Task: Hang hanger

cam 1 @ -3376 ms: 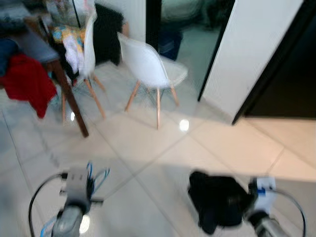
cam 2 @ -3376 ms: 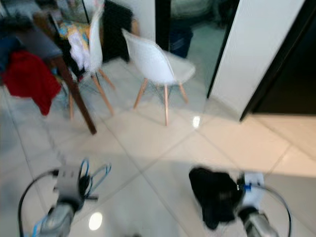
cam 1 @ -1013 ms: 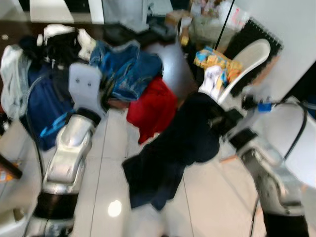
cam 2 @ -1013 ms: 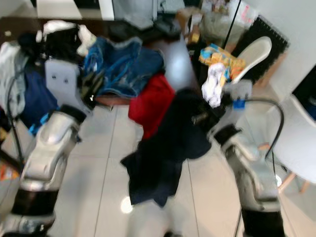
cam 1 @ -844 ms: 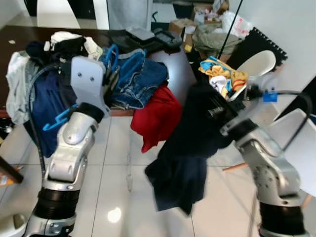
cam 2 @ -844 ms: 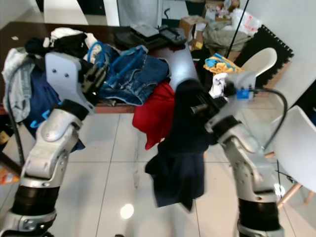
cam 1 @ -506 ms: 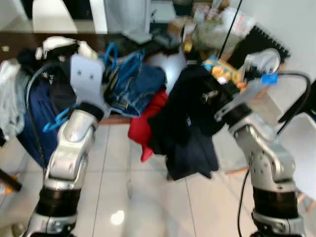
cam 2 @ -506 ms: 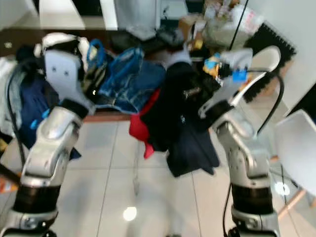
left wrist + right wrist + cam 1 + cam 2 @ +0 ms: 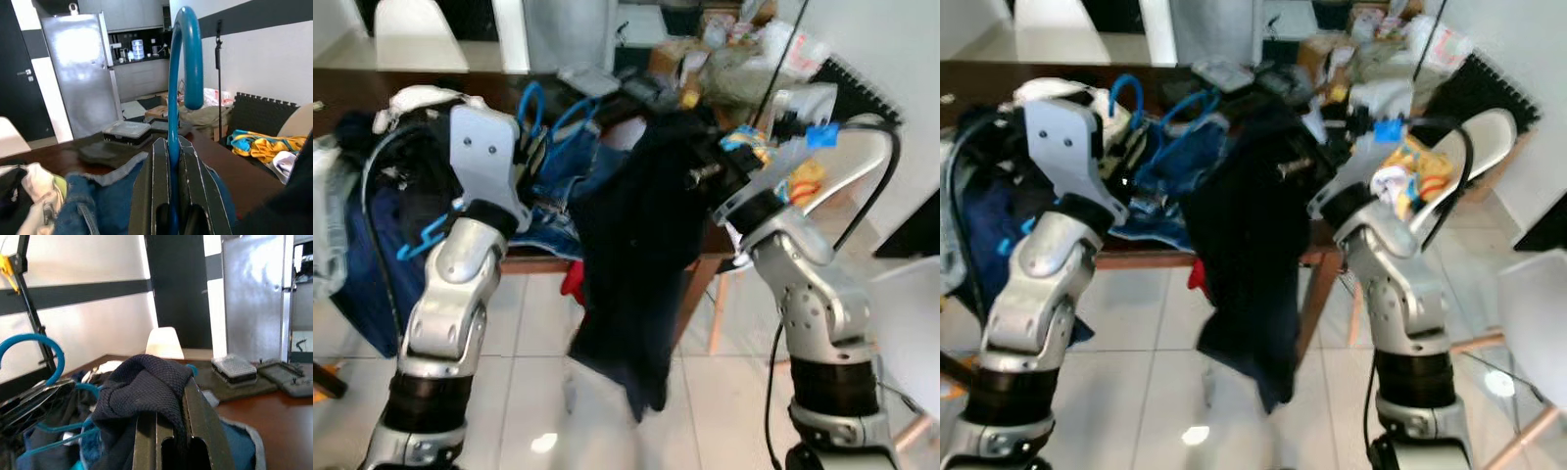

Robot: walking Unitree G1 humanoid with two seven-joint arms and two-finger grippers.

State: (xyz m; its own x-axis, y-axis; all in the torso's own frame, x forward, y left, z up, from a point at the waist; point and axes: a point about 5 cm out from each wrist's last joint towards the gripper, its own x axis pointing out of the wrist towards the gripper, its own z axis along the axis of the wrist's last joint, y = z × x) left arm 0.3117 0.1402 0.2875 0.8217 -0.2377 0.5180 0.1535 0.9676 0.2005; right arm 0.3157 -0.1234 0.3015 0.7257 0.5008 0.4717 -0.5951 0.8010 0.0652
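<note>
A blue plastic hanger (image 9: 188, 58) stands upright in my left gripper (image 9: 171, 205), which is shut on its stem. Seen from the head, its hook (image 9: 530, 103) rises over the clothes pile, with the left gripper (image 9: 527, 149) just below. My right gripper (image 9: 703, 176) is raised beside it, shut on a dark navy garment (image 9: 636, 264). The garment hangs down past the table edge, close to the right of the hanger. In the right wrist view the navy cloth (image 9: 142, 387) is bunched between the fingers (image 9: 193, 406).
A dark brown table (image 9: 342, 88) carries a heap of clothes, including blue jeans (image 9: 558, 181). One end of the held blue hanger (image 9: 426, 238) shows by my left arm. A white chair (image 9: 1474, 137) with colourful clothes stands at the right, and another white chair (image 9: 911, 333) is nearer.
The camera has shifted nearer to the table. My right arm has swung the navy garment left, so it now hangs beside the hanger in my left gripper. Both grips are unchanged.
</note>
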